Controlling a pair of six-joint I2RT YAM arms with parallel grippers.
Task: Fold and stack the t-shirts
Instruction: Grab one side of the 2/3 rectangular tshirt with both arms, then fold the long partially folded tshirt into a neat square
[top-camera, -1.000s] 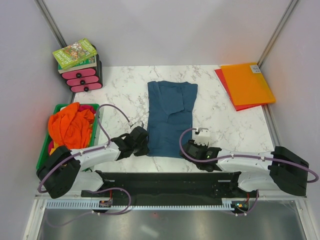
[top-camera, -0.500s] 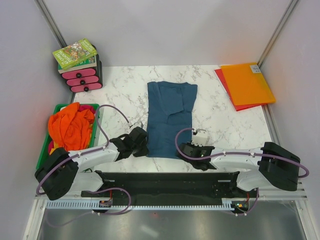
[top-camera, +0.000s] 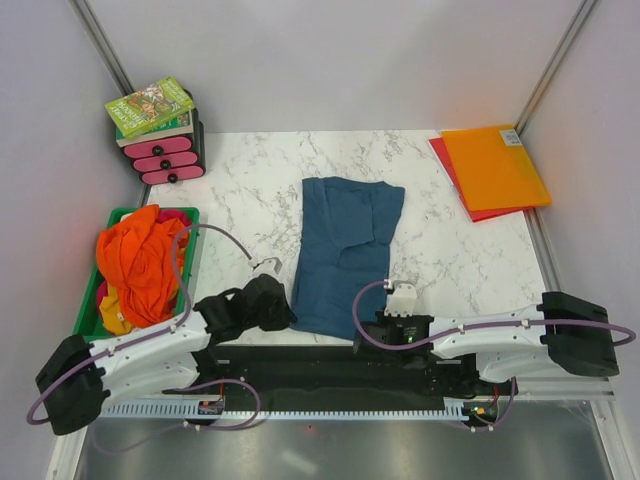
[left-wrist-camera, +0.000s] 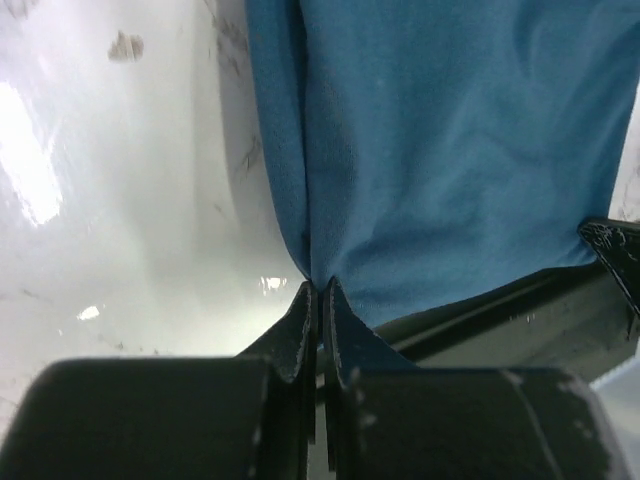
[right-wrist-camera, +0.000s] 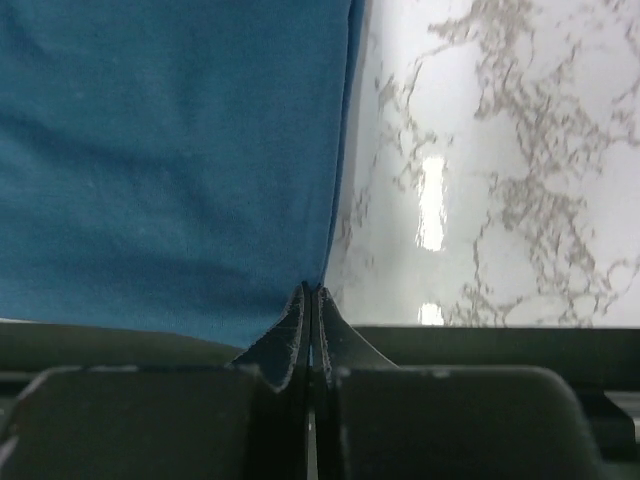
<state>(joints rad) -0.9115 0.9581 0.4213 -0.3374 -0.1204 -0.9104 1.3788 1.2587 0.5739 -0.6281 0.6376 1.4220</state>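
A dark teal-blue t-shirt (top-camera: 345, 250) lies folded lengthwise on the marble table, its near hem pulled to the table's front edge. My left gripper (top-camera: 283, 312) is shut on the hem's left corner; in the left wrist view the cloth (left-wrist-camera: 450, 150) runs up from my pinched left gripper (left-wrist-camera: 320, 290). My right gripper (top-camera: 385, 330) is shut on the right corner, and the cloth (right-wrist-camera: 170, 150) rises from my closed right gripper (right-wrist-camera: 311, 292). Bright orange t-shirts (top-camera: 140, 260) sit heaped in a green bin (top-camera: 190, 214) at the left.
Orange and red plastic folders (top-camera: 492, 170) lie at the back right. A pink-and-black drawer unit (top-camera: 166, 158) with books (top-camera: 150, 107) on top stands at the back left. A black rail (top-camera: 320, 365) runs along the near edge.
The right gripper closed on the hem's right corner. Both arms drew back toward the near edge, dragging the blue t-shirt's hem nearer and skewing the shirt slightly.
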